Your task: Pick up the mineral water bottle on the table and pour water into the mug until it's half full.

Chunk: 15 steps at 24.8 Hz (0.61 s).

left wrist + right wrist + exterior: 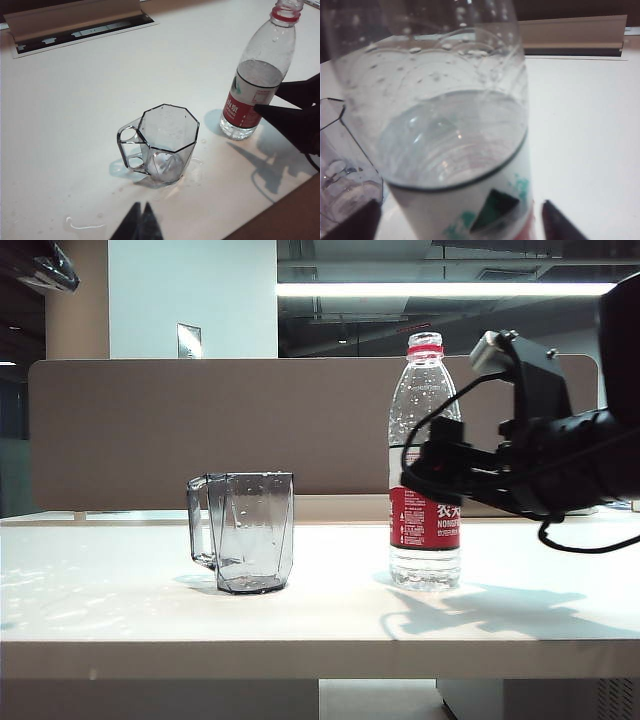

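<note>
The bottle point(425, 460) stands upright on the table point(120, 610), uncapped, with water point(257, 74) up to just above its label. The mug point(250, 532) sits at the bottle's 9 o'clock in the exterior view, well apart from it, handle turned away from the bottle. A little liquid seems to lie in the mug's bottom, with drops on the table around it, but it is nowhere near half full.

The right gripper point(460, 220) comes in from 3 o'clock at label height. Its 2 fingers stand wide apart, 1 on each side of the bottle, and I see no contact yet; it holds nothing. The left gripper point(140, 220) hovers high up and well away from the mug, at 6 o'clock of it in the left wrist view, fingertips together, empty.

Judged from this, the task is at its first step: the grasp is lined up but not closed. Lifting, tilting over the mug, pouring to half, and setting the bottle down all remain.
</note>
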### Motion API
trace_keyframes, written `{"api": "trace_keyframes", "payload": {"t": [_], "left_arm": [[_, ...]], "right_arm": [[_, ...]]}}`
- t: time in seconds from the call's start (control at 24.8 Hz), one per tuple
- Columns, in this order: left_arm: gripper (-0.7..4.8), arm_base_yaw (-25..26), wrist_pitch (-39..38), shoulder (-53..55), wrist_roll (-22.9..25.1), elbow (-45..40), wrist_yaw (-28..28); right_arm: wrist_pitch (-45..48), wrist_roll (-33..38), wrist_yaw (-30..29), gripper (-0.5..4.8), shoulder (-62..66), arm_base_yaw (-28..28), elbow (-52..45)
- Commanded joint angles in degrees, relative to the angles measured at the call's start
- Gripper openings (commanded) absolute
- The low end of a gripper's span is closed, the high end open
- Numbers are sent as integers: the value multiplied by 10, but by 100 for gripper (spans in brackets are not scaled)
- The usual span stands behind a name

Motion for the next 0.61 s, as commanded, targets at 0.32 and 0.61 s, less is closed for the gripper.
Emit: {"api": "trace_keyframes", "payload": {"t": [0.32, 0.61], "left_arm": [[-1, 0, 5, -1, 1, 2, 2], [-1, 0, 5, -1, 1, 2, 2]], "right_arm": [[-27, -2, -1, 430, 50, 1, 75], [-55, -4, 3, 304, 61, 1, 96]]}}
